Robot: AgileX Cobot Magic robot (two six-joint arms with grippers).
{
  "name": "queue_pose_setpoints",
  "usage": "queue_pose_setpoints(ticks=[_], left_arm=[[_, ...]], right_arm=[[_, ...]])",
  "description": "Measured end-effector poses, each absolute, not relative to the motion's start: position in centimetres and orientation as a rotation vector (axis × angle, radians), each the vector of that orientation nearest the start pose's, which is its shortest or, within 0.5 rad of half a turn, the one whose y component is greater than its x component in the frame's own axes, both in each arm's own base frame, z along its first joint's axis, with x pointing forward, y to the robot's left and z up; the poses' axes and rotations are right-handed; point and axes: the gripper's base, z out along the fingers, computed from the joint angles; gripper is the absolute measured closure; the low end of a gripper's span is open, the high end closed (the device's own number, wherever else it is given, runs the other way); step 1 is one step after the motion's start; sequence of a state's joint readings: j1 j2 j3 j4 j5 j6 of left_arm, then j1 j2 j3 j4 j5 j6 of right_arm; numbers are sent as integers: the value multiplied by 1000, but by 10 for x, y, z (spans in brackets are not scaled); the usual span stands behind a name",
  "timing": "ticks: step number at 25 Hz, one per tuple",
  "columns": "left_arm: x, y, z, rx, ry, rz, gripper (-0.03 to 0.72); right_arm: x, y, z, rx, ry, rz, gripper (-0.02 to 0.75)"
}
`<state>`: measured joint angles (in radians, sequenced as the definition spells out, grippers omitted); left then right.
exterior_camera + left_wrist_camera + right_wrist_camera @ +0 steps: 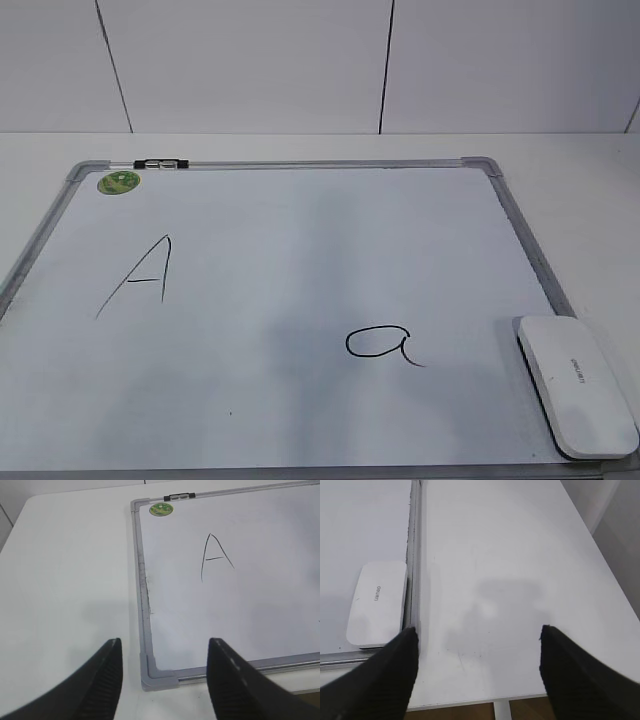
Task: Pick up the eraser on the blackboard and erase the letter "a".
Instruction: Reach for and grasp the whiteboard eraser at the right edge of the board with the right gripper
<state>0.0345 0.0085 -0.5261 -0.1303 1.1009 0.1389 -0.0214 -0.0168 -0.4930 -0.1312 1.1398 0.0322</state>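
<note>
White and silver-framed, the blackboard (300,270) fills the exterior view, lying flat on a white table (580,200). At its near right corner the eraser (577,385) rests against the right frame rail, its grey lettering facing up. The letter "a" (380,345) sits on the board just left of the eraser, apart from it, toward the near edge. A capital "A" (140,275) stands well apart on the left half, and a round green sticker (118,183) marks the far left corner, beside a small black clip (160,163) on the far rail. Neither of my claws shows here.

From my left wrist, my left gripper (164,680) hangs with its fingers spread wide and empty, above the board's near left corner (157,677).

From my right wrist, my right gripper (477,672) is likewise parted and holding nothing, over bare table just right of the frame; the eraser (376,604) lies beyond my left finger (385,675).
</note>
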Motion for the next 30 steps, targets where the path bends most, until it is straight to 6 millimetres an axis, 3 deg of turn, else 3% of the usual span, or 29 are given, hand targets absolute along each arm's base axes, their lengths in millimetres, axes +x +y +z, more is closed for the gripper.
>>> queue_pose_setpoints(ticks=[5,12,18,30], left_arm=[[-8,-11,282,118,2057,-49,299],[-8,-11,282,118,2057,-49,299],[-8,-11,282,118,2057,-49,299],[-8,-11,282,118,2057,-49,299]], right_arm=[[-13,-9,275,69,2094,-131,149],[-30,-3,322,45,1986,-55,149],[-1,2,354,0,2096,5,149],[61,13,349,-5,2351,199,149]])
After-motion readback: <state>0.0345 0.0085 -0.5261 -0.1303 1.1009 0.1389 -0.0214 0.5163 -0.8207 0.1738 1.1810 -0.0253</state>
